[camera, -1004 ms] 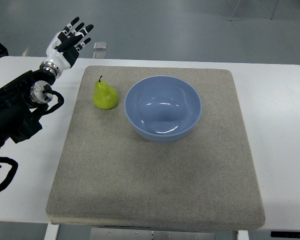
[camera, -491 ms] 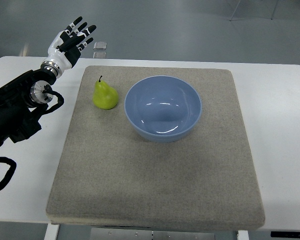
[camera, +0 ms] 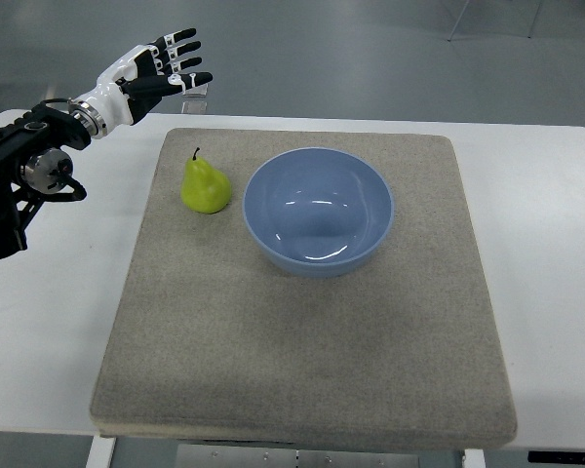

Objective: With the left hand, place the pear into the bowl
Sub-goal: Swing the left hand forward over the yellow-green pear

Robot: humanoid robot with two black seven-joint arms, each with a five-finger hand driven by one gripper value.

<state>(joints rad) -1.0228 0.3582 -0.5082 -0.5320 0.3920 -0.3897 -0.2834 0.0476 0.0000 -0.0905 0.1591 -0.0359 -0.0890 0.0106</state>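
Observation:
A green pear (camera: 206, 184) stands upright on the grey mat (camera: 302, 331), just left of the blue bowl (camera: 318, 211), which holds nothing. My left hand (camera: 166, 66) hovers at the table's far-left edge, above and to the left of the pear, well apart from it. Its fingers (camera: 182, 46) are spread and point to the right, holding nothing. The black left arm (camera: 24, 166) enters from the left edge. No right arm shows.
The mat covers most of the white table (camera: 546, 244). Two small clear squares (camera: 197, 93) lie on the floor beyond the table's far edge, partly behind my left hand.
My left arm has lifted and swung, turning the hand so its fingers now point right instead of up. The pear and bowl have not moved.

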